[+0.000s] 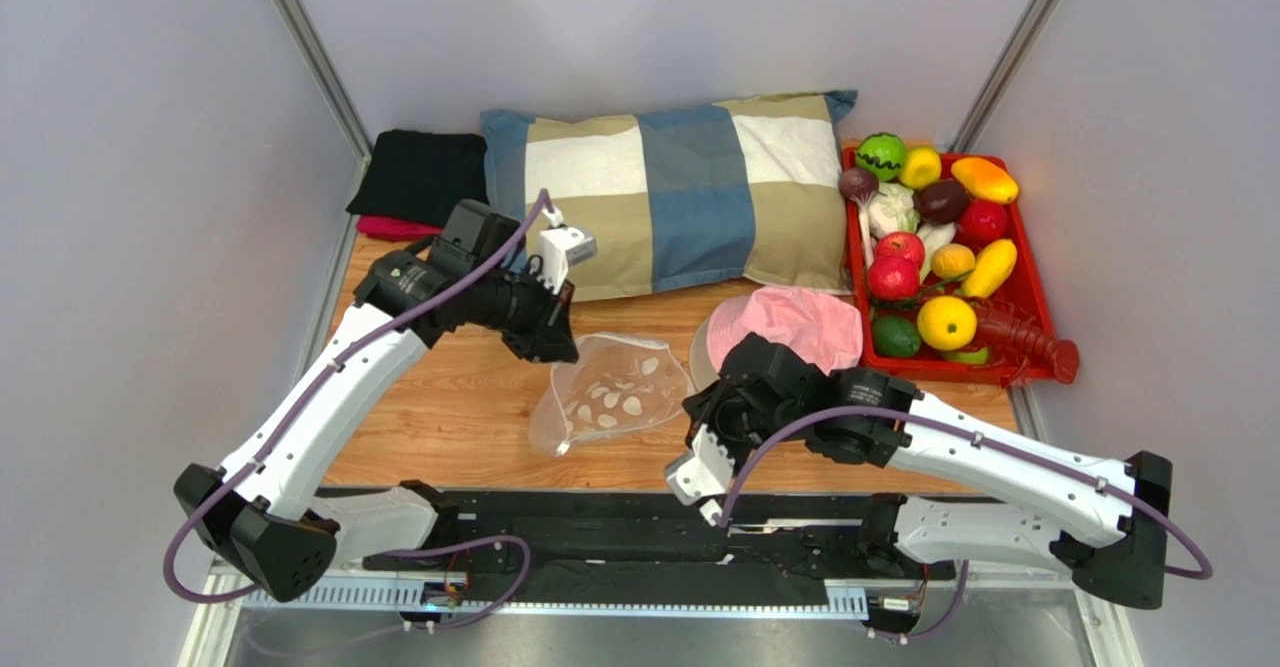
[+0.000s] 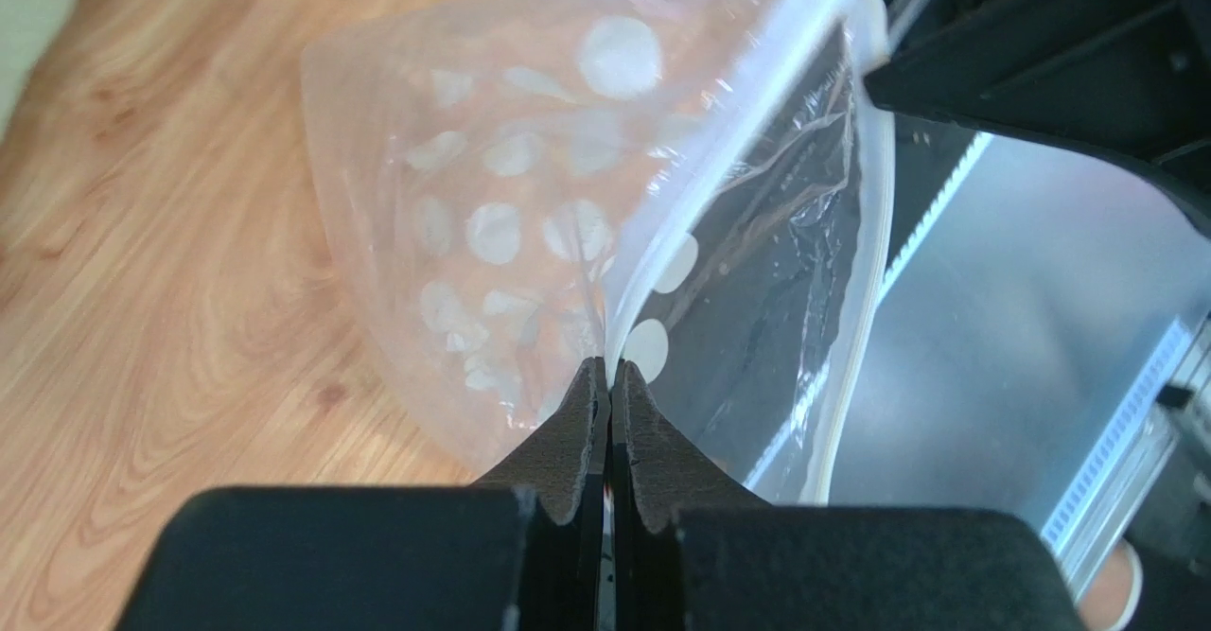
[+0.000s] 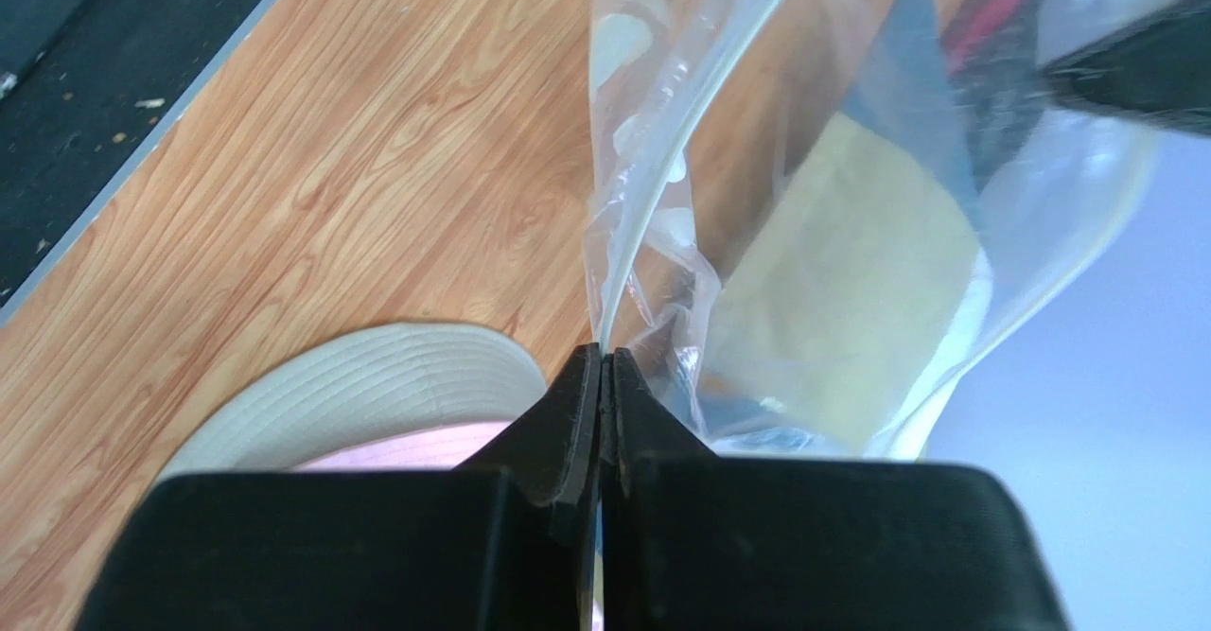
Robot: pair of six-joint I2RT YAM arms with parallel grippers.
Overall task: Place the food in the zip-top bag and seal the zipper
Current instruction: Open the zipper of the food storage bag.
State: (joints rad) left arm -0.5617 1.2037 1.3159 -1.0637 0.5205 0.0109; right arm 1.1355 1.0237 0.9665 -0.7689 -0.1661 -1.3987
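We hold the zip-top bag (image 1: 613, 393) over the bench (image 1: 451, 412), left claw (image 2: 610, 383) and right claw (image 3: 601, 369) each clamped on its rim. The food (image 1: 944, 247) lies far right, nearer our right arm.

We see two arms of one build. Our left arm (image 1: 323, 382) and right arm (image 1: 999, 465) wear white shells on the long links, with black housings at the joints and bases. A mauve cable (image 1: 193, 540) loops along each. A white block (image 1: 565, 253) sits at each wrist. The left end effector (image 2: 609, 376) and right end effector (image 3: 601, 364) have matte black fingers (image 2: 576, 440) tapering to wedge tips.
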